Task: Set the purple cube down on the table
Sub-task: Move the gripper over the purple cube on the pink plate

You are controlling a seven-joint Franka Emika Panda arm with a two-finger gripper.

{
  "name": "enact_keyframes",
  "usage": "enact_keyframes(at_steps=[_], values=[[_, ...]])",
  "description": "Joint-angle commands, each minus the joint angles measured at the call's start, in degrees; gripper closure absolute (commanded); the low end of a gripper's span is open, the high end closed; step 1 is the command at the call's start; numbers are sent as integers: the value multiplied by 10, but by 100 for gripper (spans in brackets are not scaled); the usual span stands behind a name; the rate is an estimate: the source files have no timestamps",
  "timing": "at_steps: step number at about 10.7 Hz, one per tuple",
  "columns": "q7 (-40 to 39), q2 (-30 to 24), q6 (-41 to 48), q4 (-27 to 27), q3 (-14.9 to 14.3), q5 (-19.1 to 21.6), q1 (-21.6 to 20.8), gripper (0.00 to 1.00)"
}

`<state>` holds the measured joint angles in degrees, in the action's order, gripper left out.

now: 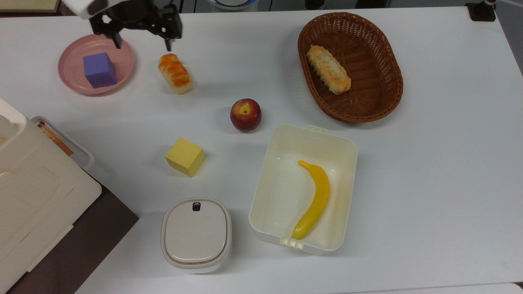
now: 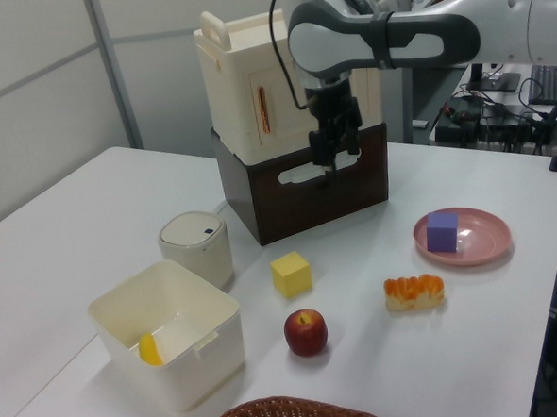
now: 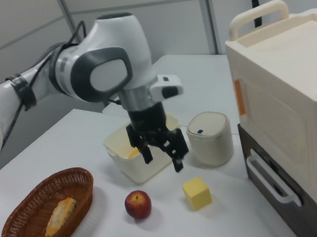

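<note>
The purple cube (image 1: 99,70) (image 2: 443,231) sits on a round pink plate (image 1: 71,53) (image 2: 484,237) at the top view's upper left, resting on the white table (image 1: 429,163). My gripper (image 1: 141,43) (image 2: 338,163) (image 3: 162,158) hangs open and empty high above the table. In the top view it is between the plate's far right rim and a bread roll (image 1: 175,74), apart from the cube.
A yellow cube (image 1: 185,157), an apple (image 1: 245,114), a lidded white pot (image 1: 196,234), a cream box (image 1: 282,134) holding a banana (image 1: 314,200), a wicker basket (image 1: 380,98) with bread, and a cream and brown cabinet (image 1: 36,196) stand around.
</note>
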<state>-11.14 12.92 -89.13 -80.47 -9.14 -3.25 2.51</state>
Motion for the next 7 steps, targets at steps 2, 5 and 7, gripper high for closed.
enact_keyframes(at_steps=[2, 5, 7], values=[[-100, -8, 26, -28, -3, 2, 56, 0], [-189, 8, 33, -44, -4, -2, 101, 0], [-253, 28, 33, -45, -4, -3, 135, 0]])
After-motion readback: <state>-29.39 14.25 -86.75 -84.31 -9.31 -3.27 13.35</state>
